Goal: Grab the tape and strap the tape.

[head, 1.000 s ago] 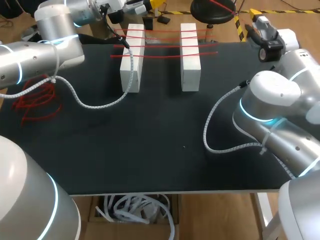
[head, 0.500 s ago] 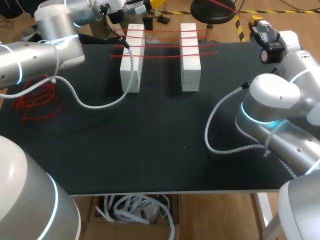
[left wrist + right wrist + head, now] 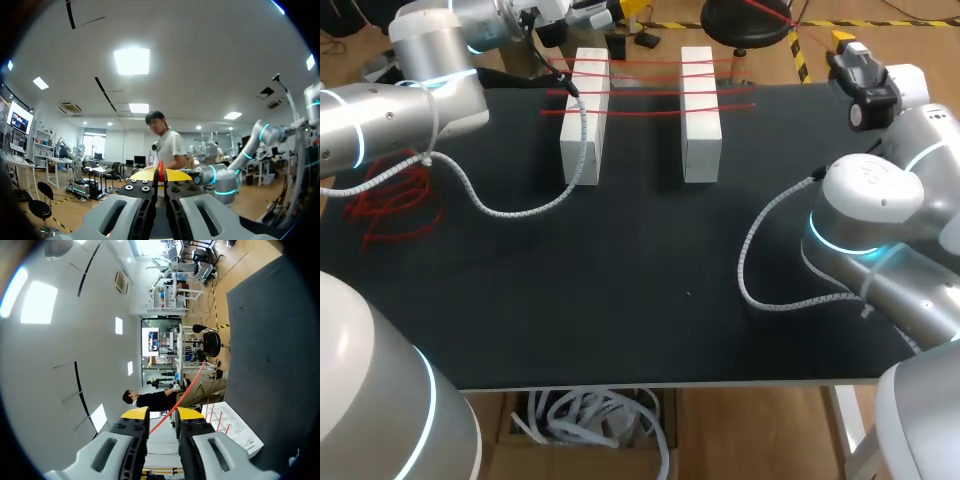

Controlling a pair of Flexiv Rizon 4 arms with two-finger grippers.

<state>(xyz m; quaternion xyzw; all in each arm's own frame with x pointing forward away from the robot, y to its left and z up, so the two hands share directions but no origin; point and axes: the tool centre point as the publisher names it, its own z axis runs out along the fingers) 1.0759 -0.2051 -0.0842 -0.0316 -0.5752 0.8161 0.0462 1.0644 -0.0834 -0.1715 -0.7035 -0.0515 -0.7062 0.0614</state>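
The left claw (image 3: 160,176) is pinched narrow on a thin run of red tape (image 3: 160,169), a sliver of which stands up between its yellow tips. The right claw (image 3: 162,415) is still part open around the tape, which runs out ahead of its fingers as a taut line. Both claws hang past the far edge of the tabletop (image 3: 620,290), one at each side.

I judge the span between them to lie crosswise, parallel to the laid strands (image 3: 640,92) that cross the left block (image 3: 582,140) and the right block (image 3: 699,140). The blocks' long axes run toward the robot, and their bare lengths lie on the near side of those strands. So the coming move likely calls for both arms to draw the tape nearer and lower together. A loose tape heap (image 3: 395,200) lies beneath the left arm.
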